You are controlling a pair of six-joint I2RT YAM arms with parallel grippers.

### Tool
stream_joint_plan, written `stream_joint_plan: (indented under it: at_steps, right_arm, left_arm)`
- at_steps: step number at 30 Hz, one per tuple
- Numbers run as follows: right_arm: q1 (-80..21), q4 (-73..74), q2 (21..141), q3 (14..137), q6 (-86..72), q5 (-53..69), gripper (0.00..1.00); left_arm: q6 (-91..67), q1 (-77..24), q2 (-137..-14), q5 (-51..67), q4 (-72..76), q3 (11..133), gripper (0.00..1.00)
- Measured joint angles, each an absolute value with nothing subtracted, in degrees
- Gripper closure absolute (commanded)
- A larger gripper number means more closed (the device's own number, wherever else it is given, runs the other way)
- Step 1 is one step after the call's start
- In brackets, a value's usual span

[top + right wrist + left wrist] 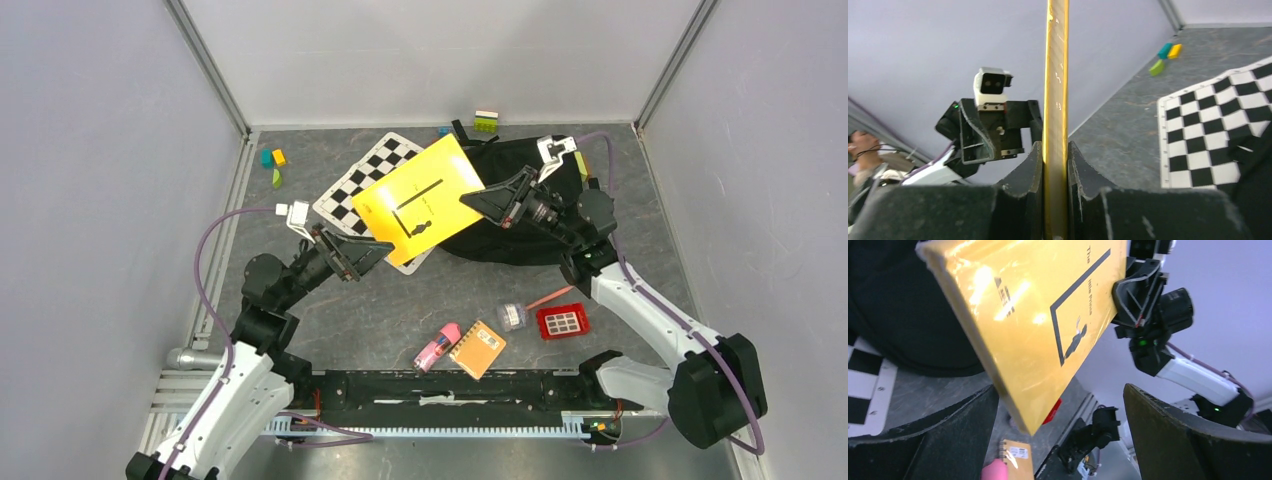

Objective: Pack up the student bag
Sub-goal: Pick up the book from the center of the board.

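Bag (480,245) sits far right on the bench (400,300), partly under the right arm. Right pincer (478,203) is clamped on the edge of the yellow book (418,200), holding it up off the bench, I'd guess to slide it into the bag. Left pincer (375,252) is wide open and empty, just beside the book's near corner.

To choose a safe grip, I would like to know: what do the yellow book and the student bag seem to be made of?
Yellow book: likely paper under a glossy clear wrap; bright glare patches lie on its cover.
Student bag: soft matt black fabric, apparently; it slumps and gives no shine.
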State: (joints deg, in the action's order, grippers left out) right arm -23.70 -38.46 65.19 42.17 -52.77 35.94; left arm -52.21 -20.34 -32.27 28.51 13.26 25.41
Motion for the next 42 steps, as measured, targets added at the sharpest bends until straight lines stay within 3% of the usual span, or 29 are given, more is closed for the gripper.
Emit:
stream_joint_plan:
  at_steps: [5,12,15,16,18,21,23,25,35,42]
  right_arm:
    - [-27.0,-43.5,65.2,42.2,-57.1,36.9,1.0]
    - [-29.5,-49.5,65.8,42.2,-60.9,37.6,1.0]
    - [-29.8,-50.0,65.9,42.2,-61.9,37.6,1.0]
    - [-30.0,-50.2,65.8,42.2,-62.0,37.6,0.96]
    - [-30.2,-49.5,65.6,42.2,-61.9,37.4,0.73]
    - [-30.6,-46.0,65.2,42.7,-58.8,36.4,0.33]
    - [-30.6,-41.7,64.8,43.6,-54.9,34.1,0.18]
    - [-30.5,-35.4,64.3,45.0,-49.1,30.9,0.11]
    - [-33.1,-11.0,65.8,50.9,-23.9,13.5,0.08]
    - [-38.9,-0.2,79.4,60.0,-11.4,4.8,0.1]
  left_arm:
    - [-55.7,-20.3,-32.3,30.8,18.3,25.8,0.14]
    - [-60.7,-20.3,-30.2,31.0,24.5,25.7,0.54]
    - [-61.9,-20.3,-28.6,30.6,25.5,25.5,0.78]
    - [-62.2,-20.3,-28.0,30.3,25.4,25.2,0.86]
    - [-62.8,-20.3,-27.2,30.1,25.7,24.8,0.97]
    - [-62.9,-20.3,-26.0,29.8,24.3,24.8,0.98]
    - [-61.7,-20.3,-25.3,28.9,20.8,25.1,0.98]
    - [-59.1,-20.4,-25.0,26.8,12.8,26.7,0.98]
    - [-43.4,-20.2,-38.6,9.1,-22.9,41.3,0.98]
    - [-36.8,-19.8,-41.6,-1.3,-35.4,43.4,0.98]
